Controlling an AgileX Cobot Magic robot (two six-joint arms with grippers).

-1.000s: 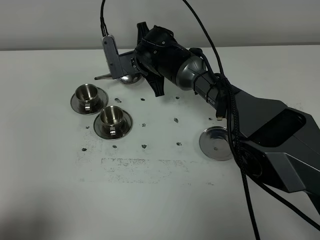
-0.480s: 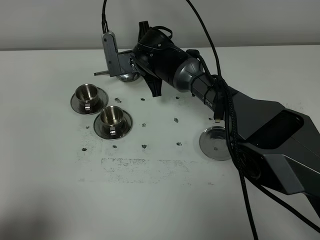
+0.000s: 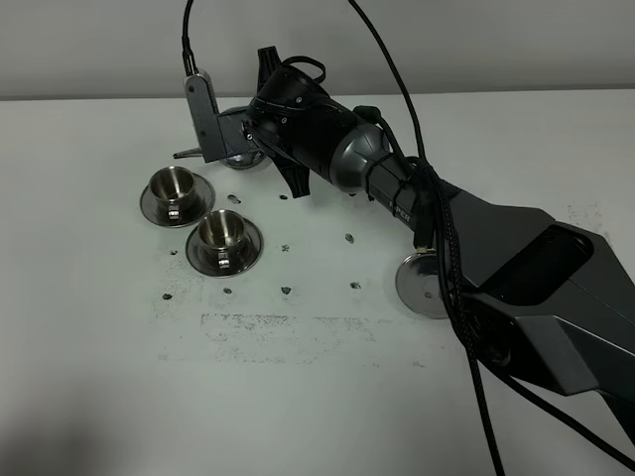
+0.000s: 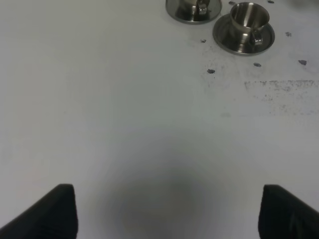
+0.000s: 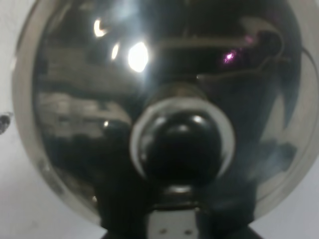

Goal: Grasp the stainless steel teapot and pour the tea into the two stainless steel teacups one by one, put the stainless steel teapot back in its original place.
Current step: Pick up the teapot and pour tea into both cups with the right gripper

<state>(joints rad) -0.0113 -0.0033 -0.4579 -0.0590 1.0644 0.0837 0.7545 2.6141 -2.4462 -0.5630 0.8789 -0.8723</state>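
Note:
The stainless steel teapot (image 3: 236,159) hangs at the far left of the table, its thin spout (image 3: 187,154) pointing left, just behind the far teacup (image 3: 176,192). My right gripper (image 3: 248,137) reaches across and is shut on the teapot; the wrist hides its fingers. In the right wrist view the teapot's shiny lid (image 5: 89,99) and black knob (image 5: 180,144) fill the frame. The near teacup (image 3: 223,241) sits on its saucer beside the first. Both teacups (image 4: 247,25) (image 4: 193,7) also show in the left wrist view, far from my open left gripper (image 4: 169,214).
A bare steel saucer (image 3: 425,286) lies right of centre, partly under the right arm's cables. Dark specks and a smudged patch (image 3: 288,327) mark the white table. The right arm's bulky body (image 3: 536,288) covers the right side.
The right arm has carried the teapot leftward and slightly toward the front, bringing the spout closer to the far teacup. The cups and the saucer have not moved.

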